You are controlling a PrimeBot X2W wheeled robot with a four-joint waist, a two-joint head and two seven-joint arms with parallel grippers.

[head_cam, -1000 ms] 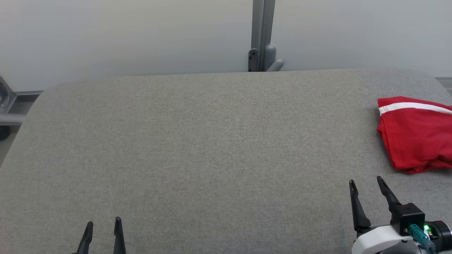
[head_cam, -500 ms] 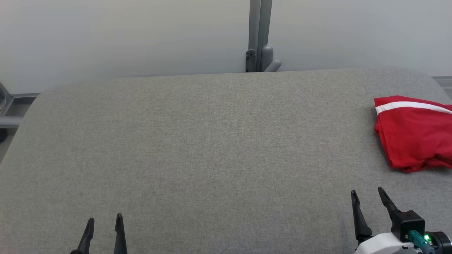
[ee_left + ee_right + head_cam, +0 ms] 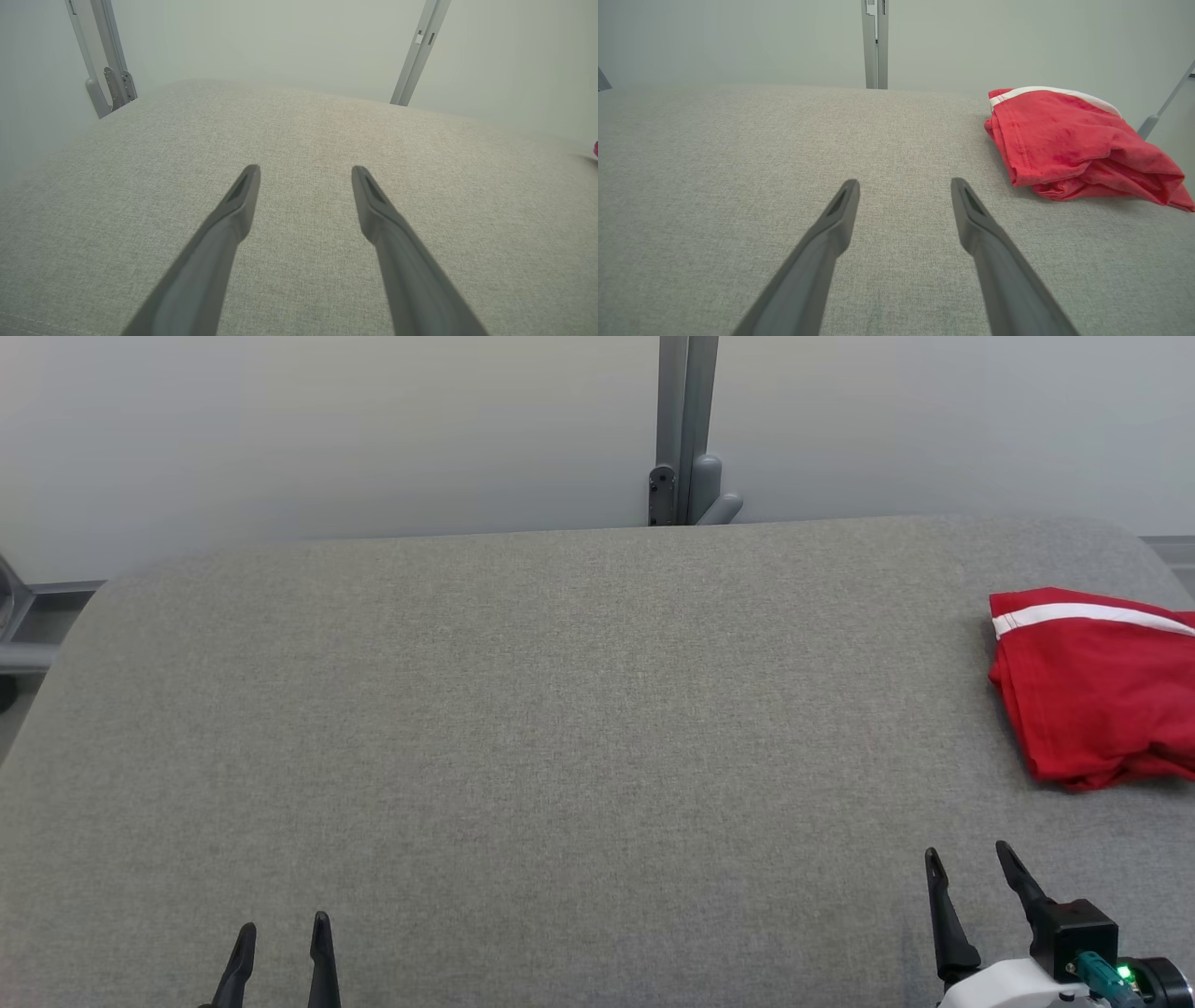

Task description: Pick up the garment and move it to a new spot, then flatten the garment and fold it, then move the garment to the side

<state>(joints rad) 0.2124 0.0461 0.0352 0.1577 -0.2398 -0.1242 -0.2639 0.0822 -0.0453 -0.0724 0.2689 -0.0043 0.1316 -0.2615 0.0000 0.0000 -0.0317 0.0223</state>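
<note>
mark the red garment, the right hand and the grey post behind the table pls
red garment [image 3: 1064,140]: right wrist view, middle of the top red layer.
right hand [image 3: 966,849]: head view, midway between its two fingertips.
grey post [image 3: 686,420]: head view, on the upright shaft above its bracket.

A grey woven fabric surface [image 3: 560,728] filled the lower two thirds of the head view, its far corners rounded at upper left and upper right. Behind it stood a plain pale wall [image 3: 327,429], evenly lit, without hard shadows. A grey vertical post [image 3: 686,411] rose at top centre, a small bracket [image 3: 663,495] at its foot just above the surface's far edge. A grey metal rail [image 3: 65,587] showed at the left edge. In the right wrist view, a slanted strut [image 3: 1164,105] stood at the far right.
</note>
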